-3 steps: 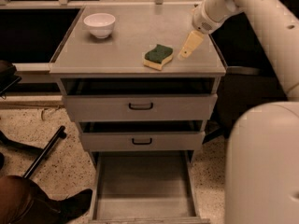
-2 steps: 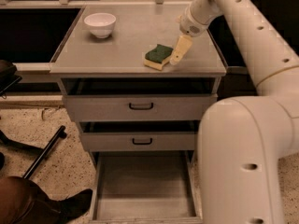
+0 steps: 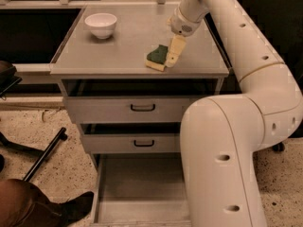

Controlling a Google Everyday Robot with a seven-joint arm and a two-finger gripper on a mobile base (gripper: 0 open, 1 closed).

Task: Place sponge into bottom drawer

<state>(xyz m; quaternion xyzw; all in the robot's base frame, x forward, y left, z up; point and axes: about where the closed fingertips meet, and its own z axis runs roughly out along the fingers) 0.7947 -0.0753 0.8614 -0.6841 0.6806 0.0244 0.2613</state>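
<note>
The sponge (image 3: 156, 56), dark green on top with yellow foam under it, lies on the grey cabinet top (image 3: 128, 37) near its front right. My gripper (image 3: 172, 56) hangs just right of the sponge, its cream fingers (image 3: 174, 50) pointing down and touching or almost touching the sponge's right edge. The bottom drawer (image 3: 139, 186) is pulled out at the cabinet's foot, a grey tray with a bare flat floor. My white arm covers its right side.
A white bowl (image 3: 101, 24) stands at the back left of the cabinet top. Two shallower grey drawers with black handles (image 3: 142, 108) sit above the bottom one. A black chair leg (image 3: 45, 153) and a person's shoe (image 3: 71, 207) are on the speckled floor at left.
My gripper has moved left across the cabinet top, from well right of the sponge to right beside it. The arm now fills more of the right side. The sponge has not moved.
</note>
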